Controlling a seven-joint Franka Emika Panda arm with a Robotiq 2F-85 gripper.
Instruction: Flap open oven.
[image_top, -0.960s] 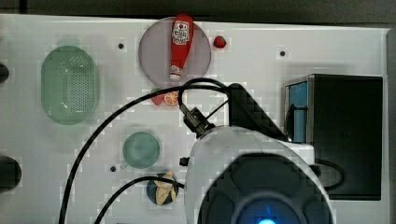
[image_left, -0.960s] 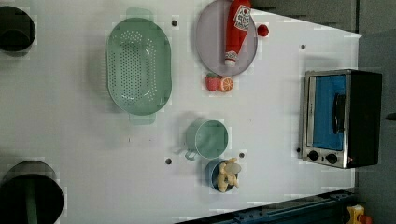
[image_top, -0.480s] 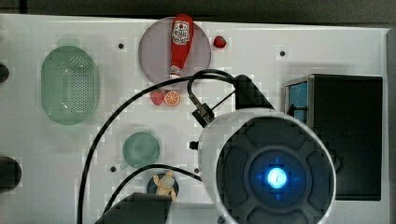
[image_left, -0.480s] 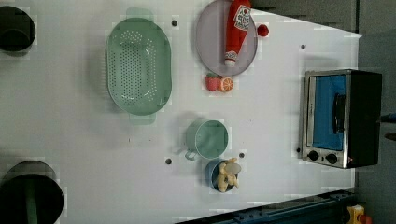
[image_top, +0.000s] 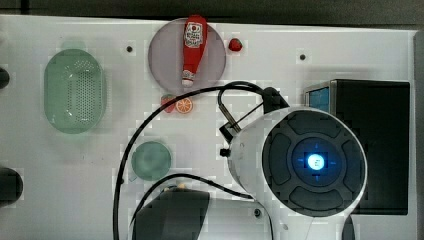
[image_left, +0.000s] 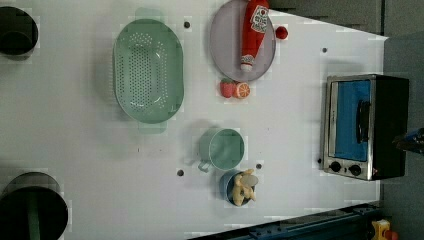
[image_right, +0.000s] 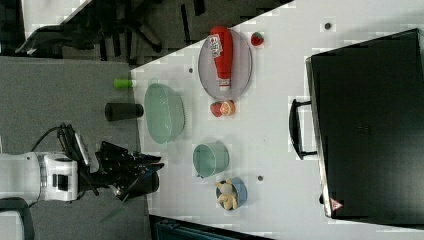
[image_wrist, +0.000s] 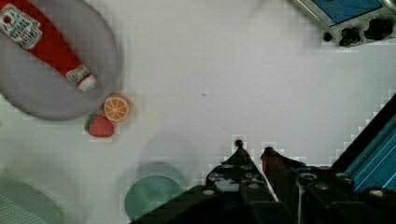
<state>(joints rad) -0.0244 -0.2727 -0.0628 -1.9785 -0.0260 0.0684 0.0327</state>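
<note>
Well apart from the oven (image_left: 365, 125), tool (image_wrist: 252, 151) over bare desk (image_wrist: 233, 70), tips nearly together, gripping nothing, oven door shut.

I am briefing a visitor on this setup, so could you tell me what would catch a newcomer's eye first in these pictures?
Probably the red ketchup bottle lying on the grey plate at the left view's top, with a strawberry and an orange slice just below the plate. Next, the oven at the left view's right, its blue door closed. The big green colander sits at upper left.
</note>
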